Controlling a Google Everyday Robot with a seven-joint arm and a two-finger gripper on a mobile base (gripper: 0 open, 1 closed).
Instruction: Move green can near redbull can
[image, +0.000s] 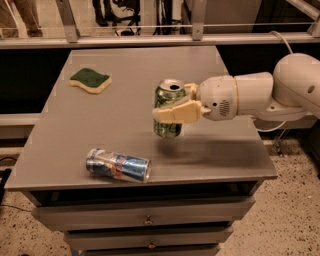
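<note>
The gripper (172, 103) hangs over the worktop (125, 65), fingers (175, 112) clamped on the upright green can (168, 128), near the toppled redbull can (118, 165).

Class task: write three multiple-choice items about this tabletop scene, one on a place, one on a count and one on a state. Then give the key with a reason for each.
1. Where on the table is the sponge, as the camera sees it?
A. back left part
B. front right corner
C. middle of the front edge

2. How many drink cans are in view?
A. one
B. two
C. four

3. How is the redbull can placed?
A. standing upright
B. lying on its side
C. held in the air

Key:
1 A: the sponge sits at the back left, apart from both cans.
2 B: only the green can and the redbull can show.
3 B: it lies on its side near the front edge, while the gripper, above the table right of centre, is shut on the green can.
</note>
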